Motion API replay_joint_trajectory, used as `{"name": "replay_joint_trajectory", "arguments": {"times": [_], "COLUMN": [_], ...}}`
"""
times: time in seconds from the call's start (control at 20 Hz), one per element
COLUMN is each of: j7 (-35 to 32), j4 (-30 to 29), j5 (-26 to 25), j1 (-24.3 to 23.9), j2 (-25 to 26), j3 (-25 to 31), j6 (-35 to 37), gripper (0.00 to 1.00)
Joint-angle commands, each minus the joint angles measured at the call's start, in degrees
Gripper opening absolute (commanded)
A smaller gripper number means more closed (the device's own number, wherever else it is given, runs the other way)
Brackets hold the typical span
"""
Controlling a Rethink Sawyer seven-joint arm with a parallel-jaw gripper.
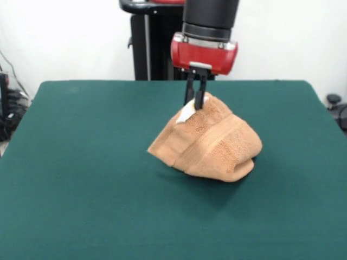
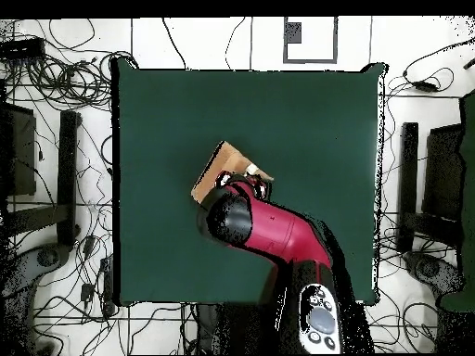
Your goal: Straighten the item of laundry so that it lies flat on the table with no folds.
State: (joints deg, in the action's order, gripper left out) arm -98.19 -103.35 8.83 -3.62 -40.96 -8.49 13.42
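Observation:
The light-orange terry towel (image 1: 209,143) hangs in a bunched tent shape, its top corner lifted and its lower folds resting on the dark green table (image 1: 81,162). My gripper (image 1: 196,102) is shut on the towel's top corner, right beside the small white care tag (image 1: 186,112). A woven border band runs diagonally across the towel's front. In the overhead view the red arm covers most of the towel (image 2: 221,169); only a tan wedge shows near the middle of the table (image 2: 306,120), and the gripper is hidden under the arm.
The black pedestal (image 1: 154,43) stands behind the table's far edge. Cables and stands (image 2: 56,176) surround the table on the floor. The towel sits near the table's middle, far from every edge.

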Motion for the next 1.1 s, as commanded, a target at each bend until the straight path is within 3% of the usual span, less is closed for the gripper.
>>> {"name": "replay_joint_trajectory", "arguments": {"times": [0.05,0.65,1.1], "j7": [2.79,-1.03,-4.13], "j4": [-5.85,-5.21,-3.84], "j5": [-5.5,-8.68,-9.82], "j1": [-2.22,-1.33,3.07], "j2": [-3.21,-5.87,-5.79], "j3": [13.42,11.38,7.28], "j6": [6.98,12.18,15.91], "gripper": [0.0,0.0,0.0]}}
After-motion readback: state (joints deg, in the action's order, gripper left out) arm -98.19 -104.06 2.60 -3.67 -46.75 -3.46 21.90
